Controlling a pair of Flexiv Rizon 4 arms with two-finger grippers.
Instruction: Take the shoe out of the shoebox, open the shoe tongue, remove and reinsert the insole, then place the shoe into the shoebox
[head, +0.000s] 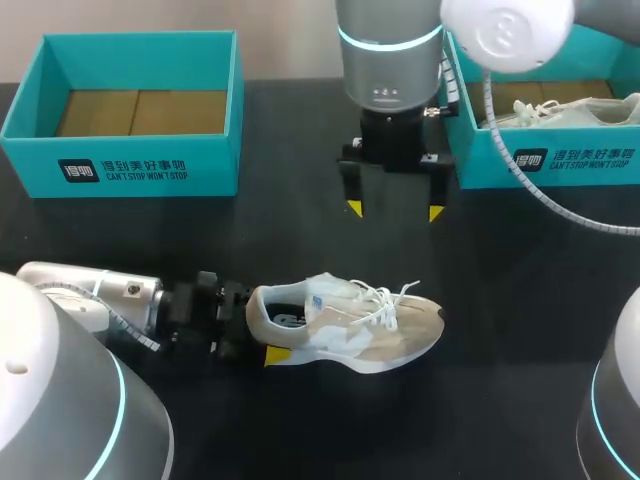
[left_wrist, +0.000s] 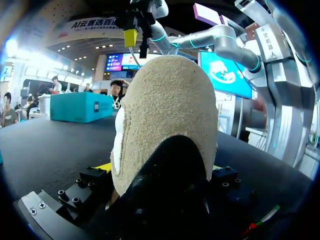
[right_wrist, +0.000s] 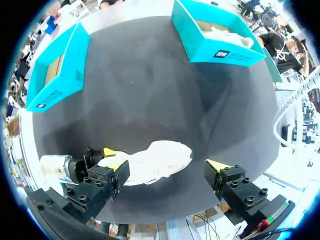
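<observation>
My left pincer (head: 262, 325) clamps the shoe (head: 350, 325) by its heel, likely steadying it; my right pincer (head: 395, 210) hangs open above.

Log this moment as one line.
left hand: shut on sneaker heel | right hand: open, above sneaker | sneaker: upright on table

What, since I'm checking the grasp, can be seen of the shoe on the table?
The shoe is a beige and white sneaker with white laces and a suede-like heel. It stands upright on its sole on the black table. The jaws of the left gripper clamp its heel from both sides; nothing else touches it.
</observation>
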